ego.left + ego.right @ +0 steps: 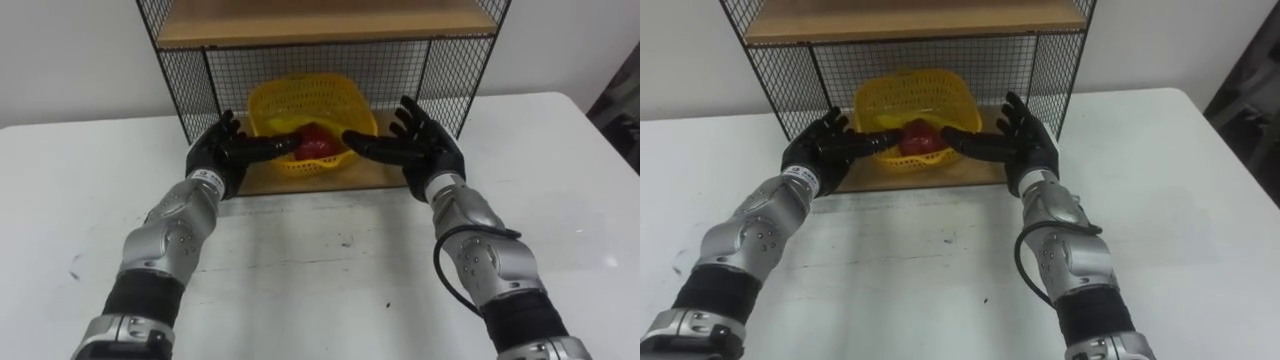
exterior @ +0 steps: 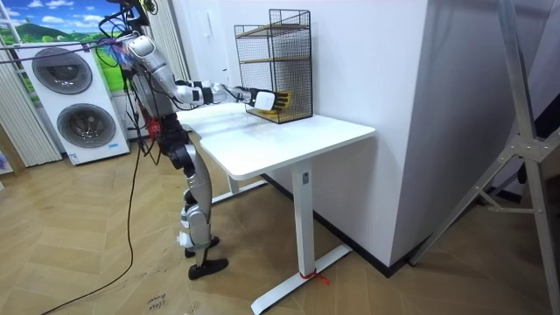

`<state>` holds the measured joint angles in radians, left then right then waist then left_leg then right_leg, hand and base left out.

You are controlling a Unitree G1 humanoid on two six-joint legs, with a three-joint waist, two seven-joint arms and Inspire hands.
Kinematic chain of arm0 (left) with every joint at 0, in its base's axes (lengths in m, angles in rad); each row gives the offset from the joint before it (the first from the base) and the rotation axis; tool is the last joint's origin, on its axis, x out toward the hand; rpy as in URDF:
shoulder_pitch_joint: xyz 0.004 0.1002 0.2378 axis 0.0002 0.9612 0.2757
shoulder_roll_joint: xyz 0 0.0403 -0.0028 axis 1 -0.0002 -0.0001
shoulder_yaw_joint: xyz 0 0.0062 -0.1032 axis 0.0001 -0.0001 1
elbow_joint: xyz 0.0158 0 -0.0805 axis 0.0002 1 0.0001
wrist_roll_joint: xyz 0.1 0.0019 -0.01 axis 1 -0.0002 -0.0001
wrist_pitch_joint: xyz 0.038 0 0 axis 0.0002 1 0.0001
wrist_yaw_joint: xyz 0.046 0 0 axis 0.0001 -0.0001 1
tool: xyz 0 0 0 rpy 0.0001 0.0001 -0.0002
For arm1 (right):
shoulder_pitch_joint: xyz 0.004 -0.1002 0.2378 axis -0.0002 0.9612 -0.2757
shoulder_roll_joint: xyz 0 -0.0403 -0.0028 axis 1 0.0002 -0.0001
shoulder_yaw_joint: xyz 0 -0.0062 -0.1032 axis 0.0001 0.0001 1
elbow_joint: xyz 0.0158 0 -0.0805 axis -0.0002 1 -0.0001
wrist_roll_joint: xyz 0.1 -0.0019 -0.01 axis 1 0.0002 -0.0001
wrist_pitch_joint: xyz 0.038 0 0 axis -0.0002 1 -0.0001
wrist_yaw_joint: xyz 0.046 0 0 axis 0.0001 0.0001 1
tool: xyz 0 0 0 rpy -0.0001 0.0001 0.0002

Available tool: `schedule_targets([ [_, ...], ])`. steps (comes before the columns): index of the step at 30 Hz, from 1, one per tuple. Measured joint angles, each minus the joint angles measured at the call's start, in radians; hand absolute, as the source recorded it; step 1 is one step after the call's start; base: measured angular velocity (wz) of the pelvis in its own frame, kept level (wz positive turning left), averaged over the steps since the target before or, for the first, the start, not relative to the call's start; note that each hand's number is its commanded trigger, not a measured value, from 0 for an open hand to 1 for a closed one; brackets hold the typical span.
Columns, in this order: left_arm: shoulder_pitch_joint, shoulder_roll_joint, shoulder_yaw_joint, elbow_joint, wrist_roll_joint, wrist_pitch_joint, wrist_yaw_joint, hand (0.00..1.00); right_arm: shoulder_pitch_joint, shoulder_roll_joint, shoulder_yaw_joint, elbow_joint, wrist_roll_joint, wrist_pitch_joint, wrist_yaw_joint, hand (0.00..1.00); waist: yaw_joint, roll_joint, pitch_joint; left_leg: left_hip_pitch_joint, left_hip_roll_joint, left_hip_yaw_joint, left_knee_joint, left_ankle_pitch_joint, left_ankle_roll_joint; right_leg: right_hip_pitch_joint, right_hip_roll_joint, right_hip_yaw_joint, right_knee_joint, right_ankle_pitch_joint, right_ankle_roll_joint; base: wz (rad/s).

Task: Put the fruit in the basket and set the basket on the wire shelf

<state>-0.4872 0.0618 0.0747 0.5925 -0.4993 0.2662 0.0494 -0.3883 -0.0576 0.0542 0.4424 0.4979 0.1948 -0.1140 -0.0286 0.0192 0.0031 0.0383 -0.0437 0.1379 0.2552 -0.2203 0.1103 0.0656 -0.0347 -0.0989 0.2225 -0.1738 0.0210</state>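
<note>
Now the red fruit (image 1: pixel 318 142) lies inside the yellow basket (image 1: pixel 300 100), close to its front wall. The basket has walls of open mesh and stands upright on the lower wooden board (image 1: pixel 300 180) of the wire shelf (image 1: pixel 440 70), about in the middle of this board. Above it is a second wooden board (image 1: pixel 320 20), and black wire mesh closes the back and the sides of the shelf.

The left hand (image 1: pixel 222 150) is at the left side of the basket, at the front edge of the lower board. Its fingers are straight and spread, and some of them point inward to the basket's front wall, just before the fruit. The right hand (image 1: pixel 425 150) is at the right side in the same manner, spread, with fingers pointing inward to the front rim. The fingertips of both hands come up to the basket's front, but I cannot tell if they press on it. No finger is curled around the basket.

The shelf stands at the far edge of the white desk (image 1: pixel 300 270), next to the wall. In the room view the robot stands upright at the desk's near edge, both arms stretched forward to the shelf, and two washing machines (image 2: pixel 79 114) are behind it.
</note>
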Motion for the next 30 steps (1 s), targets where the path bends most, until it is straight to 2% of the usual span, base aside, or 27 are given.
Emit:
schedule_targets([
  [4, 0.0, 0.0, 0.001, -0.001, 0.001, 0.0, 0.0, 0.0, 0.0, -0.001, 0.0, 0.0, 0.004, 0.0, -0.008, 0.0, 0.002, -0.001, -0.0003, -0.001, 0.0, 0.002, -0.002, 0.001, -0.001, -0.007, -0.002, 0.003, 0.0, 0.0, 0.0, -0.03],
  [9, 0.0, 0.001, 0.002, -0.023, 0.031, 0.0, 0.001, 0.0, 0.0, -0.004, 0.0, -0.007, -0.077, 0.0, -0.008, 0.0, 0.007, -0.013, -0.003, -0.008, 0.001, 0.006, -0.002, 0.002, -0.002, -0.016, -0.005, 0.008, 0.001, 0.0, 0.0, -0.03],
  [16, 0.011, -0.002, 0.001, -0.171, 0.03, -0.005, 0.015, 0.0, 0.001, -0.01, -0.001, -0.115, -0.109, -0.004, -0.001, 0.0, 0.008, -0.039, -0.0076, 0.012, 0.001, 0.003, -0.003, 0.002, -0.003, 0.01, -0.006, 0.009, -0.008, 0.0, 0.0, 0.0],
  [19, 0.051, -0.008, -0.002, -0.245, 0.03, -0.012, 0.015, 0.0, 0.015, -0.011, 0.0, -0.138, -0.115, -0.006, 0.003, 0.0, 0.009, -0.046, -0.0087, 0.028, 0.001, 0.002, -0.006, 0.002, -0.003, 0.031, -0.003, 0.014, -0.019, 0.0, 0.0, 0.01],
  [23, 0.126, -0.013, -0.024, -0.321, 0.034, -0.019, 0.015, 0.0, 0.091, -0.019, 0.003, -0.237, -0.137, -0.007, 0.013, 0.0, 0.01, -0.046, -0.0086, 0.033, 0.001, -0.004, -0.018, 0.003, -0.005, 0.033, 0.0, 0.013, -0.018, 0.002, -0.003, 0.03],
  [26, 0.189, -0.014, -0.027, -0.384, 0.075, -0.019, 0.015, 0.0, 0.101, -0.025, 0.001, -0.246, -0.158, -0.007, 0.034, 0.0, 0.007, -0.046, -0.0085, 0.035, 0.001, -0.004, -0.027, 0.005, -0.008, 0.033, 0.005, 0.012, -0.018, 0.003, -0.004, 0.0],
  [30, 0.232, -0.013, -0.032, -0.466, 0.079, -0.018, 0.015, 0.0, 0.104, -0.034, 0.0, -0.286, -0.158, -0.007, 0.046, 0.0, 0.008, -0.046, -0.0086, 0.039, 0.002, -0.004, -0.034, 0.008, -0.011, 0.031, 0.009, 0.011, -0.019, 0.003, -0.005, 0.0],
])
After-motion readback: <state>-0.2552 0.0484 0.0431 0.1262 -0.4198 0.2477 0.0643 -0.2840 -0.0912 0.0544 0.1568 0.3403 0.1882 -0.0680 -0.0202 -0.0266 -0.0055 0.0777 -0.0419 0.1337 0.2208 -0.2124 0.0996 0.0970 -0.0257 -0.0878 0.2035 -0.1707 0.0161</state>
